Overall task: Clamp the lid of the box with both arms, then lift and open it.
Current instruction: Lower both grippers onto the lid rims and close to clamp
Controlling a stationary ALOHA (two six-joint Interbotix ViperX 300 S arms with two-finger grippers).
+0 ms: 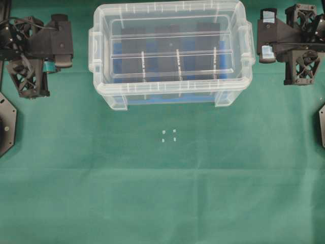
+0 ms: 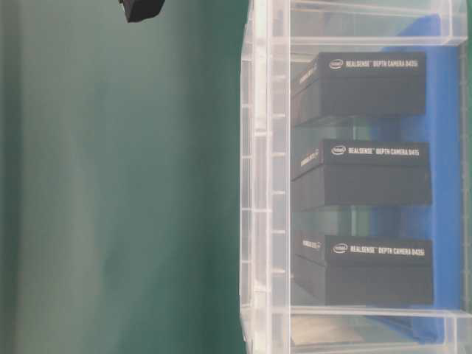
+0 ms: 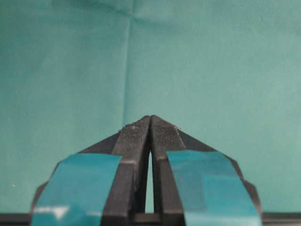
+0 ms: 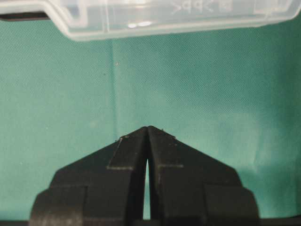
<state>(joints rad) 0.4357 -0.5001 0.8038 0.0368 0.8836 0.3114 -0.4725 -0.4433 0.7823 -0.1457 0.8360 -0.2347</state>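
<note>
The lid (image 1: 170, 46) is sitting on the box (image 1: 171, 99) mid-worktop, both tools (image 3: 150, 121) (image 4: 147, 132) pinched closed and holding nothing, so uneven clamping isn't yet risking tilting it or dragging the box up.

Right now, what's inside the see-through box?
Inside the box stand three black blocks on a blue base. The clear lid covers them; their far sides stay hidden.
</note>
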